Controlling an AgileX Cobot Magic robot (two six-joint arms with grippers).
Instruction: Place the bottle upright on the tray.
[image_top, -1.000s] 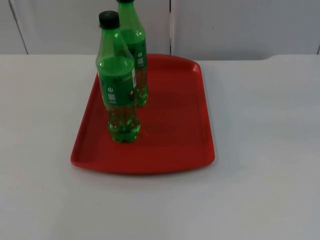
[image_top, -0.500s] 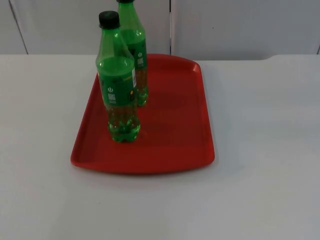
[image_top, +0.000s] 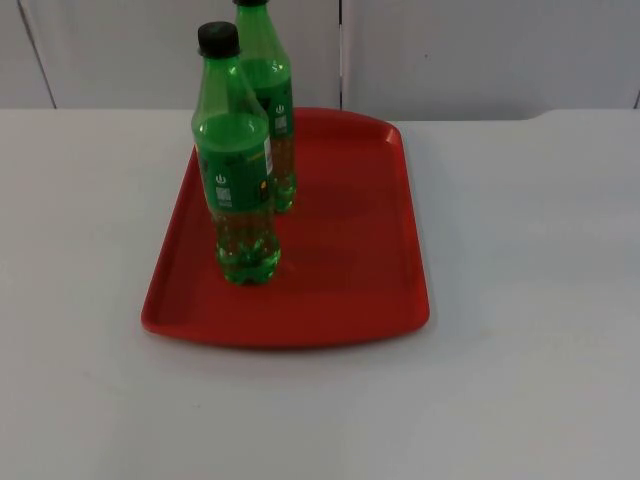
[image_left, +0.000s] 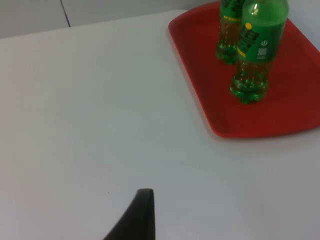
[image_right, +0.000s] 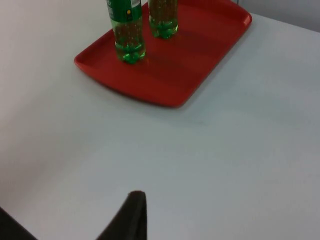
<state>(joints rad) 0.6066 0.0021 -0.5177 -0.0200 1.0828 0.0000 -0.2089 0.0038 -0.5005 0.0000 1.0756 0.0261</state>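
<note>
We see the left tool (image_left: 145, 210) as a single black fingertip hanging above bare white desk (image_left: 100, 125), touching nothing and holding nothing; with one finger in sight we cannot tell how far it is open. Ahead of it and off to one side, well apart from the fingertip, lies the red tray (image_left: 200, 75), flat on the desk. The right tool (image_right: 132, 215) presents two dark fingertips over the desk, clear of everything and holding nothing, its fingers open. The tray lies well ahead of it too, with a broad stretch of white surface between. Both arms wait back from the tray. On the tray stand two green bottles, both upright. The near bottle (image_top: 235, 170) has a black cap, a green label with white markings, and a band of clear greenish liquid at its foot; from the top view it sits toward the tray's left rim, roughly midway along its length. The far bottle (image_top: 275, 110) stands just behind it, toward the tray's back edge, close beside the first, and we cannot tell whether the two touch. The rest of the tray floor is bare red. Beyond the desk's far edge rises the grey partition wall (image_top: 480, 50).
</note>
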